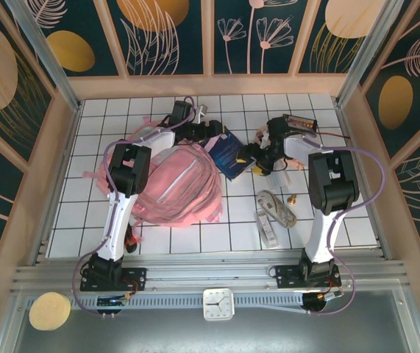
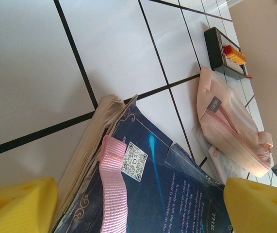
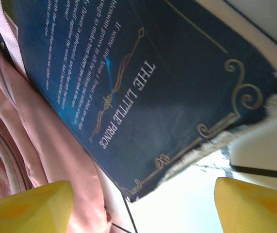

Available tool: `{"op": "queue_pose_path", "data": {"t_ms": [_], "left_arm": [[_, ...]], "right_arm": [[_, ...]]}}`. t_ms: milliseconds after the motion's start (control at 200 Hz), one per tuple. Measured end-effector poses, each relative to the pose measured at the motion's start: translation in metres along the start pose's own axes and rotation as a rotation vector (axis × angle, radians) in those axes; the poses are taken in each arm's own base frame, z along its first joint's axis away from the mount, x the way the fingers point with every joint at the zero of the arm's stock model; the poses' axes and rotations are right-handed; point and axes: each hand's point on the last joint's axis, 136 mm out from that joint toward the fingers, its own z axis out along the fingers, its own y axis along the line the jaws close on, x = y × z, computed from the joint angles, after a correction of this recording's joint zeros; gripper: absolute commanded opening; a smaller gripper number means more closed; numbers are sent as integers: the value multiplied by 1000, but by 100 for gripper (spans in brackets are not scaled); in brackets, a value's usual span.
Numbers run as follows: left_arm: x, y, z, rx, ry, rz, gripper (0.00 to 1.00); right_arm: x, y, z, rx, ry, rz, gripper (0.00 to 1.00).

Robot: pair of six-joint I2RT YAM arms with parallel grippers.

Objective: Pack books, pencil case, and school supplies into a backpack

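1. The navy book (image 1: 228,154) is seen at the upper right edge of the pink backpack (image 1: 171,185), partly on its fabric; whether it is inside cannot be told.
2. A pink strap (image 2: 113,189) is laid across its cover.
3. The left gripper (image 2: 138,206) and right gripper (image 3: 140,204) are held over the book with fingers apart, nothing clamped.
4. The pencil case (image 2: 230,131) and other supplies are found on the tiled table (image 1: 217,235), outside the backpack.

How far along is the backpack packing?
Done: nothing visibly packed. In hand: the left claw and right claw are both open over the navy book, which lies at the edge of the backpack with a pink strap across it. Left: the pencil case and other supplies lie out on the tiles.
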Motion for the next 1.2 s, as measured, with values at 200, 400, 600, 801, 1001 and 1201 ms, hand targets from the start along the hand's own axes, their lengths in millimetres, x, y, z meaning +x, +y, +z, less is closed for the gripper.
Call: {"op": "queue_pose_path", "data": {"t_ms": [200,400,600,801,1001,1201], "left_arm": [[2,1,1,3,-5,10,81],[3,2,1,5,-13,18,78],[3,2,1,6,-15,20,78],[4,1,1,6,-14,22,84],[8,-19,-1,14,9,19,99],[-2,-35,-21,-22,-2,-56,99]], "right_arm": [[-7,-3,9,6,-27,61,45],[-10,-7,12,49,-67,105,29],[-11,-2,14,46,-108,93,34],[-9,4,19,42,-135,60,0],[-6,19,4,51,-167,34,0],[-21,55,-30,-40,-210,44,0]]}}
